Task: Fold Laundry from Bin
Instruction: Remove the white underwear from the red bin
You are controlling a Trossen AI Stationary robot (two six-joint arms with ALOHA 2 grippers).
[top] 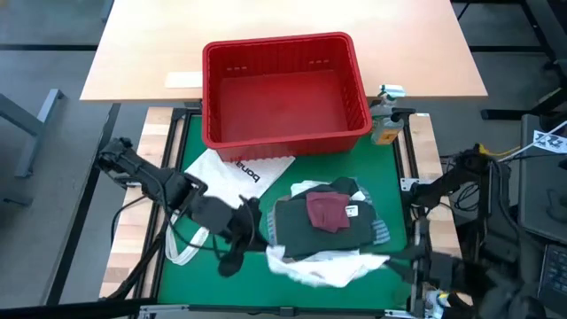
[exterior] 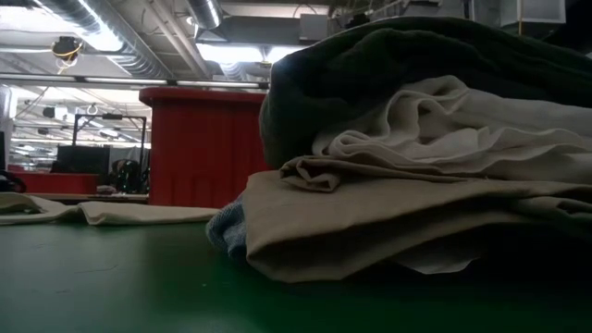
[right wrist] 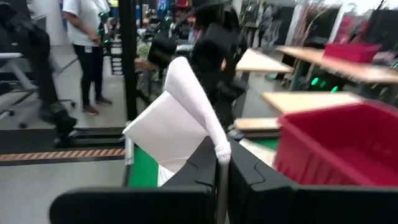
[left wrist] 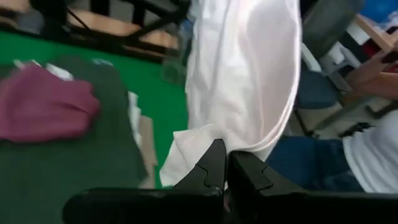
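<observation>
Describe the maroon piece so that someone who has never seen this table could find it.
Start at the red bin at the far side of the green mat. Nearer than it lies a stack of laundry. The maroon piece sits crumpled on top, on a dark green-grey top, the stack's only reddish item.

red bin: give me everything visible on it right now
The red bin is a rectangular plastic basket with rows of small slots under its rim and nothing visible inside it. It stands upright at the far edge of the green mat, partly over the wooden tabletop behind. The white tote bag lies against its near wall; a yellow-and-white object stands by its right corner. Neither gripper touches it.
</observation>
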